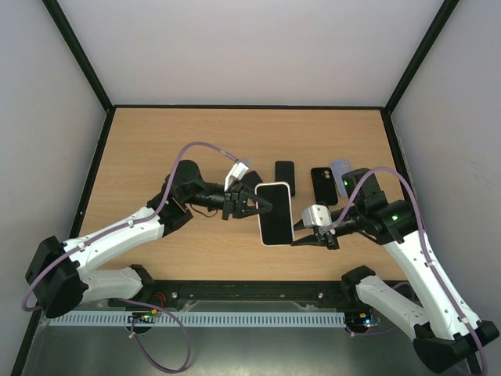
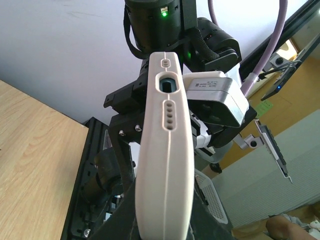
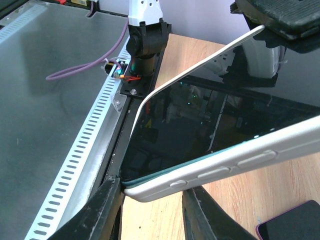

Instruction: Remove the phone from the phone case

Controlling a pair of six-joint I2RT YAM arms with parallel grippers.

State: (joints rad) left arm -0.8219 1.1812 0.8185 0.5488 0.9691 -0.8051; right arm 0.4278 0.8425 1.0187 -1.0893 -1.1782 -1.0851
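A phone in a white case (image 1: pixel 275 212) is held above the table, dark screen up. My left gripper (image 1: pixel 260 205) is shut on the case's left long edge. In the left wrist view the case (image 2: pixel 166 165) runs end-on between the black fingers (image 2: pixel 112 220), port end up. My right gripper (image 1: pixel 304 240) is at the phone's near right corner. In the right wrist view its jaws stand apart. The left finger (image 3: pixel 105 202) touches the case corner (image 3: pixel 131 190). The right finger (image 3: pixel 202 212) lies under the button edge. A thin teal line shows between screen and case there.
On the table behind the phone lie a small black phone (image 1: pixel 285 173), a black case (image 1: pixel 323 186) and a lilac case (image 1: pixel 340 170). A dark, purple-edged object (image 3: pixel 292 225) lies under the left gripper. The black rail (image 1: pixel 258 296) runs along the near table edge.
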